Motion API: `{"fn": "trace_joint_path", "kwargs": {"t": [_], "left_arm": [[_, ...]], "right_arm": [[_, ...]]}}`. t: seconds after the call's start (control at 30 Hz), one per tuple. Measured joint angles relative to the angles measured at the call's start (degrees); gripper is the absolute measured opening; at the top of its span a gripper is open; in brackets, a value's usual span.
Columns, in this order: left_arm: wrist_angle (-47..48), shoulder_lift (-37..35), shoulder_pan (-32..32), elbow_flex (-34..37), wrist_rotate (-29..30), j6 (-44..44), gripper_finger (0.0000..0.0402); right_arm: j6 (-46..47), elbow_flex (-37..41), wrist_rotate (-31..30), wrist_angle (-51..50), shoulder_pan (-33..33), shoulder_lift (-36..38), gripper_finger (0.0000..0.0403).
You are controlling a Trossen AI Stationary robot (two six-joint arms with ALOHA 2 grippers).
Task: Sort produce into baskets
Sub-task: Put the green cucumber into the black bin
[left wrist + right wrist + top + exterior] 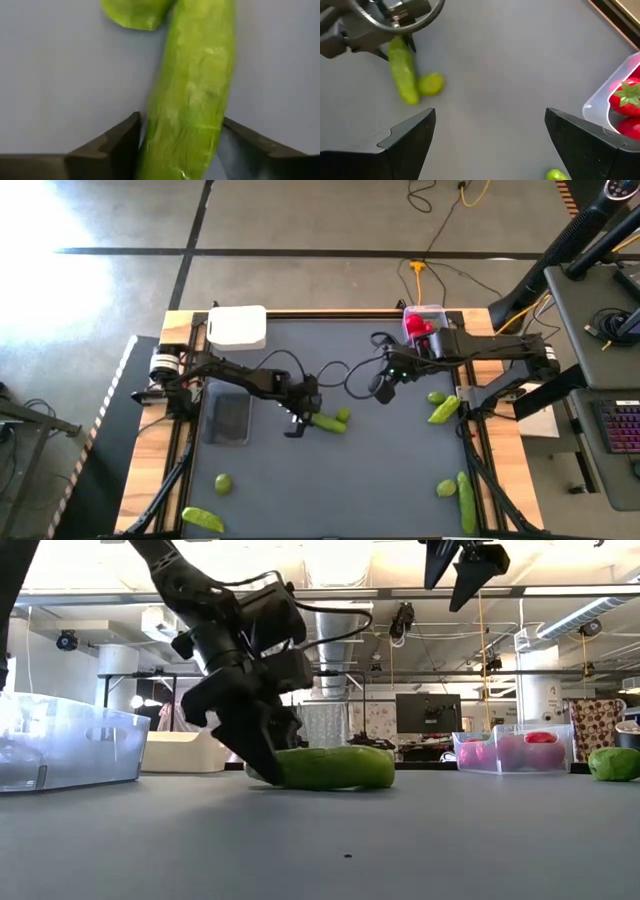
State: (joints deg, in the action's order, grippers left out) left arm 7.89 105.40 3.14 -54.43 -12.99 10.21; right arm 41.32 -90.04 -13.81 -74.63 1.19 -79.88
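My left gripper (300, 420) is low at the table's middle, its two fingers on either side of a long green pod (328, 422) that lies on the table. A small yellow-green ball (344, 416) rests against the pod's far end. My right gripper (383, 388) hangs open and empty above the table, right of the pod; it also shows in the right wrist view (490, 112). Red pieces with green tops (420, 330) lie in a clear tub (432, 313) at the far right. A white tub (238, 327) stands at the far left. My left gripper (181, 120) pinches the green pod between its two fingers, one on each long side (165, 145), near the pod's end toward the table's left. The fingers (262, 755) slant down from above and from the left. The pod (335, 768) lies flat on the table.
A clear-walled tub (60, 745), dark grey from above (228, 418), stands left of my left gripper. Loose produce: a ball (223, 483) and pod (202, 520) near left, a ball (437, 397) and pod (444, 410) at the right, a ball (446, 489) and pod (465, 500) near right.
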Motion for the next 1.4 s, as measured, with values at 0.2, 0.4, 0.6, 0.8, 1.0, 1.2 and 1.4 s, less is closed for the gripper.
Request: {"fn": "trace_joint_path", "kwargs": {"t": [0.2, 0.4, 0.6, 0.8, 1.0, 1.2, 1.4], "left_arm": [[0.90, -1.35, -0.11, 1.44, 0.57, -7.45, 0.0134], [18.67, -12.95, -3.24, 1.43, 0.42, -19.52, 0.0134], [37.96, -29.78, -14.16, 1.31, 4.88, -37.70, 0.0134], [51.91, -43.02, -28.42, 1.00, 18.73, -71.97, 0.0134], [63.71, -45.08, -34.72, 1.96, 27.92, -101.66, 0.0134], [66.87, -42.18, -34.88, 3.46, 27.25, -115.93, 0.0135], [63.10, -39.70, -34.84, 7.23, 25.77, -123.76, 0.0145]], "right_arm": [[3.37, 0.00, -0.33, 0.00, 2.57, 0.00, 0.0367], [4.81, 0.18, -1.36, 0.17, 5.07, -0.09, 0.0367], [2.36, 0.31, -6.24, 0.71, 6.00, -0.11, 0.0367], [-0.70, 0.95, -8.07, 5.30, 7.47, -0.11, 0.0367], [0.87, 4.62, -8.93, 14.35, 14.45, -0.45, 0.0367], [4.84, 9.46, -9.81, 25.47, 24.39, -2.76, 0.0367], [15.97, 13.57, -10.81, 35.15, 34.71, -7.80, 0.0367]]}}
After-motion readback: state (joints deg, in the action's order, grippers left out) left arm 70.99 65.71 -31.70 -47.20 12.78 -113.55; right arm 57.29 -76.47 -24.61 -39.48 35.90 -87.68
